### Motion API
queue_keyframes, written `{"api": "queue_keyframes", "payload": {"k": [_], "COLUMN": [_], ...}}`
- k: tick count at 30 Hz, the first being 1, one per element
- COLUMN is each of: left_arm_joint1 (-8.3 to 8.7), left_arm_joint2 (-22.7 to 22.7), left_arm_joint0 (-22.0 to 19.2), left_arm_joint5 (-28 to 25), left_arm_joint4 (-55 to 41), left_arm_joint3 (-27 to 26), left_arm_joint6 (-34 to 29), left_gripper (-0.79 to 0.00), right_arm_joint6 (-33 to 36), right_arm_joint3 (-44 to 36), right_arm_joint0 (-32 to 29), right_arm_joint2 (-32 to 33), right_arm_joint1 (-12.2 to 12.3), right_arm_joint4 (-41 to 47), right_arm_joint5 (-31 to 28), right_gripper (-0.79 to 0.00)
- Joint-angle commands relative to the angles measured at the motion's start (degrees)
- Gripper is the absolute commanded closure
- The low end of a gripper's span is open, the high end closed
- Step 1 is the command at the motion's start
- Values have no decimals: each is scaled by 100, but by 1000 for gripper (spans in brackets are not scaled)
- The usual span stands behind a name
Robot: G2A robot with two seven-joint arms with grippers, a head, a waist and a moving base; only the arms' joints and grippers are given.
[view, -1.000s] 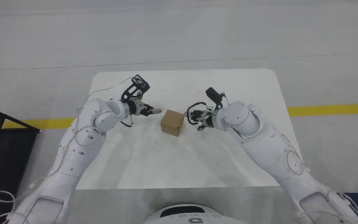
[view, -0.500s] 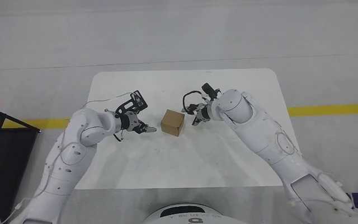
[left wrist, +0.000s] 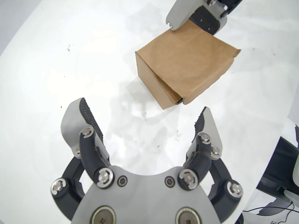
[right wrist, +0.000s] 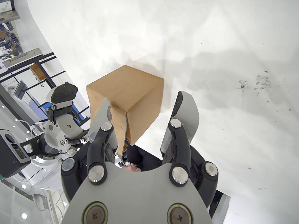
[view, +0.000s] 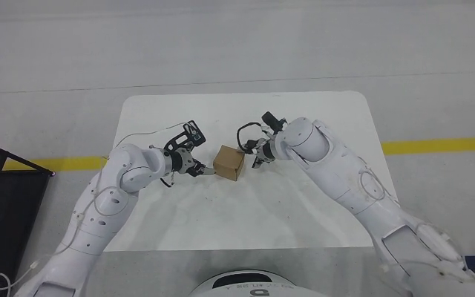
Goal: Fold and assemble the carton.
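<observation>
While I watch the top view, the left gripper (view: pixel 203 171) has come down from the 10 o'clock side of the carton (view: pixel 228 162) and now stands just beside its 9 o'clock face. Its fingers are spread wide, with nothing between them. The right gripper (view: pixel 252 157) has made a short swing toward 1 o'clock and returned; now it is at 3 o'clock and touches the carton. Its fingers are also wide, and in the right wrist view one finger (right wrist: pixel 102 113) lies against the end of the carton, where a seam (right wrist: pixel 126 127) gapes a little.

The carton itself has almost not moved. It sits closed as a box near the middle of the table (view: pixel 297 215), slightly toward 12 o'clock. In the left wrist view the end flap (left wrist: pixel 172 94) facing my left gripper is not fully tucked; I see a dark slit at its corner.

I judge that both grippers now bracket the carton from opposite ends, so the folding is nearly done and what remains is pressing the end flaps home. If one side pushes alone, the light carton may slide.
</observation>
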Motion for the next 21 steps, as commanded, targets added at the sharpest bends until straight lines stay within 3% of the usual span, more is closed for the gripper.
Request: {"api": "queue_keyframes", "payload": {"k": [1, 12, 16, 21], "left_arm_joint1": [-4, -26, -14, 5], "left_arm_joint2": [14, 108, 85, 76], "left_arm_joint0": [-35, -78, -85, -63], "left_arm_joint5": [54, 292, 237, 145], "left_arm_joint4": [27, 37, -13, 6], "left_arm_joint3": [40, 117, 73, 50], "left_arm_joint6": [42, 258, 232, 186], "left_gripper": [-785, -785, -785, -785], "right_arm_joint6": [26, 68, 42, 268], "right_arm_joint3": [32, 85, 186, 521], "right_arm_joint0": [21, 95, 14, -15], "right_arm_joint2": [-25, -98, 112, 341], "right_arm_joint1": [-6, -30, -26, -41], "right_arm_joint4": [-8, -46, 295, 906], "right_arm_joint5": [-7, -24, -54, -184], "right_gripper": [-517, -517, -597, -520]}}
